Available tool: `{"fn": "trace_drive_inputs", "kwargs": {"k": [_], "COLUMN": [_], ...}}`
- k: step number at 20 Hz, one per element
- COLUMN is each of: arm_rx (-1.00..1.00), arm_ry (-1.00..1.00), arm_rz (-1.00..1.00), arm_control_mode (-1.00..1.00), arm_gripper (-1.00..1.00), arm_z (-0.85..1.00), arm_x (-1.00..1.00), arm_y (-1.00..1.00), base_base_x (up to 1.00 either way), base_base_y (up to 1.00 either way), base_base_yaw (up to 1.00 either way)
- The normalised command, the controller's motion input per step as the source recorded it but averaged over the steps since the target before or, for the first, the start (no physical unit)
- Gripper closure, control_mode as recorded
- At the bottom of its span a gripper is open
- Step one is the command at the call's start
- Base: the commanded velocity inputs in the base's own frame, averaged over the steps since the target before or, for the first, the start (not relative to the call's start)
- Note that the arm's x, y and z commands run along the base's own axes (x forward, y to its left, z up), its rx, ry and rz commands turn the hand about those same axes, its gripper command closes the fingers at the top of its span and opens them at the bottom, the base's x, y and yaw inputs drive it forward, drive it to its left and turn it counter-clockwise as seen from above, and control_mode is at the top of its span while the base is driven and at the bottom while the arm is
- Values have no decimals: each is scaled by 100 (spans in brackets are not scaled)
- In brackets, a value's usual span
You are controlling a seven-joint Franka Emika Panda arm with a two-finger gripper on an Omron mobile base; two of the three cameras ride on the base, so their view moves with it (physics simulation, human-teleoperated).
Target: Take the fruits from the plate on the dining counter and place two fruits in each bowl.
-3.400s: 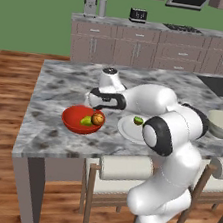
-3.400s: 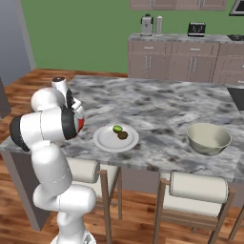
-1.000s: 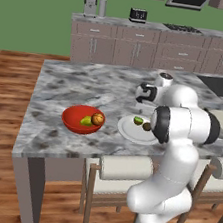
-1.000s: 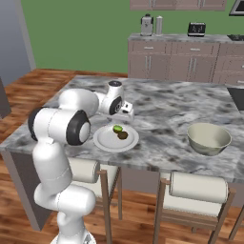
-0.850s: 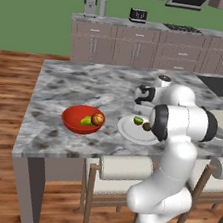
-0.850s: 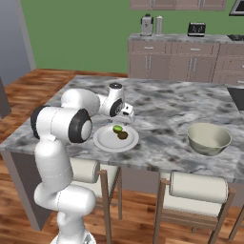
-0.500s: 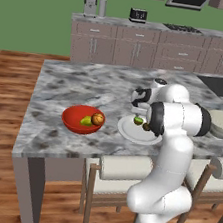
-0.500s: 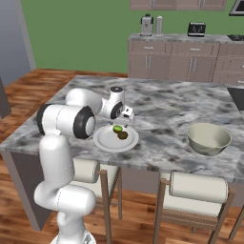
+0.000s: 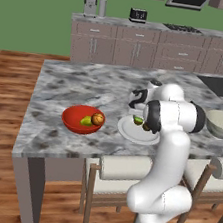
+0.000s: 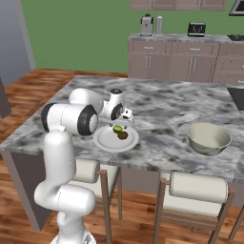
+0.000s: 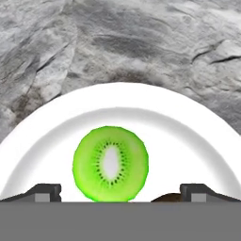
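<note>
From my station I see the gripper (image 11: 120, 190) hanging just above the white plate (image 10: 106, 141) on the dining counter (image 9: 77, 85), its two fingertips (image 11: 43, 192) spread as wide as they go, with nothing between them but air. Through the hand camera a bright green fruit (image 11: 110, 163) with a pale core and a ring of dark seeds lies on the plate, sitting between the tips and below them; a brown fruit (image 11: 168, 197) peeks in at the lower edge beside it. In the right base view the same two pieces sit close together on the plate, the green one (image 10: 117, 128) nearer the hand and the brown one (image 10: 123, 135) just beside it. In the left base view the red bowl (image 9: 76, 122) stands on the counter left of the plate, near it but apart, and it holds an orange (image 9: 98, 118) and a yellow-green pear-shaped fruit (image 9: 86, 121) touching one another. The beige bowl (image 10: 208, 138) stands well apart on the other side of the plate; I cannot see any fruit in it.
</note>
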Motion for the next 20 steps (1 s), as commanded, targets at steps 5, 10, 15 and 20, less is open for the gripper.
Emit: {"fn": "trace_drive_inputs", "kwargs": {"k": [5,10,15,20], "arm_rx": [0,0,0,0], "arm_ry": [3,3,3,2], "arm_rz": [0,0,0,0], "arm_control_mode": [-100,-100,-100,-100], "arm_gripper": [-100,-100,-100,-100], "arm_z": [-5,-2,0,0], "arm_x": [7,2,-1,-7], "arm_y": [0,0,3,3], "base_base_x": [0,0,0,0], "base_base_y": [0,0,0,0], "base_base_yaw": [0,0,0,0]}}
